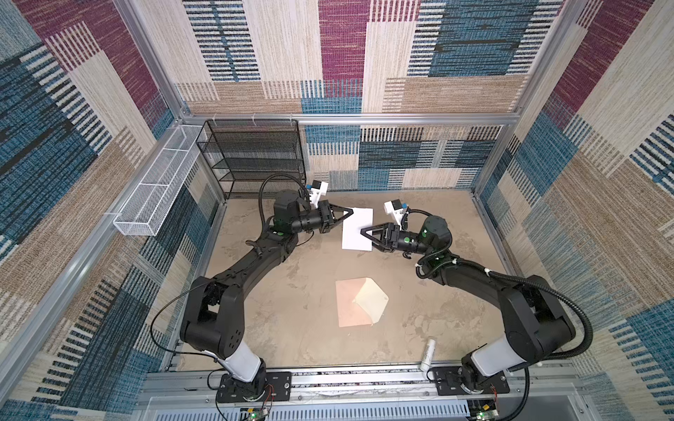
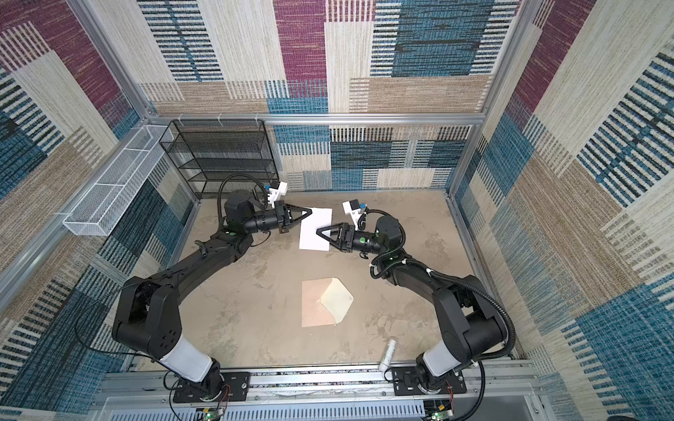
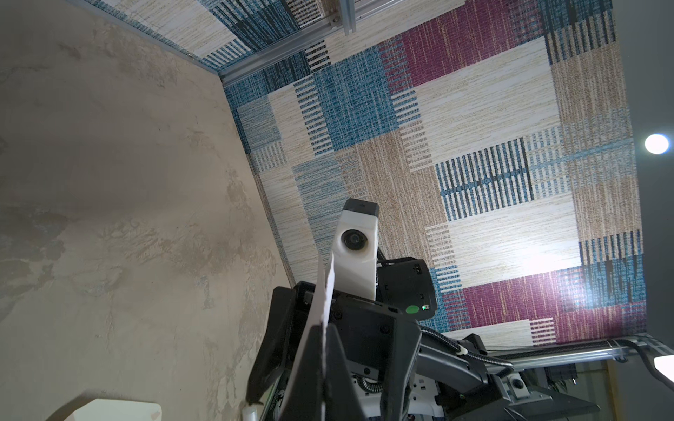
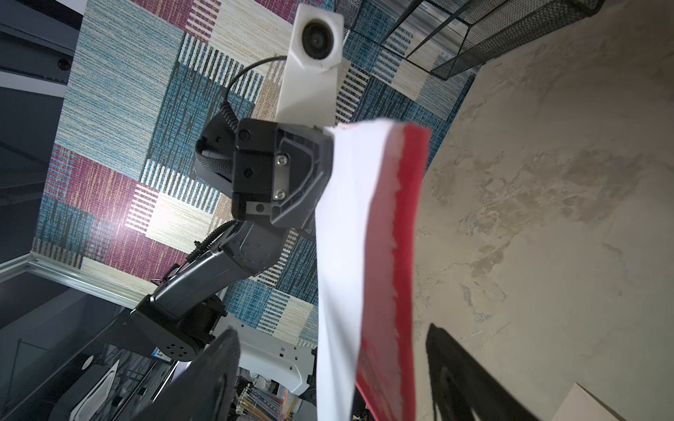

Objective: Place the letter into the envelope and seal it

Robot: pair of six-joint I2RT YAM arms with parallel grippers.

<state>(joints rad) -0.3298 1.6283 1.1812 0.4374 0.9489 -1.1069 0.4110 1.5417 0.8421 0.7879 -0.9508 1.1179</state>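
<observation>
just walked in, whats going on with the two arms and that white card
The left gripper is shut near a corner of the flat white-and-red rectangular card, holding it above the mottled beige table. The right gripper is open, straddling the card's opposite edge without clamping it. The peach-tan paper envelope lies flat nearer the table's front edge, cream-lined flap open, the card not yet in it. A small white cylindrical tube lies at the front edge.
</observation>
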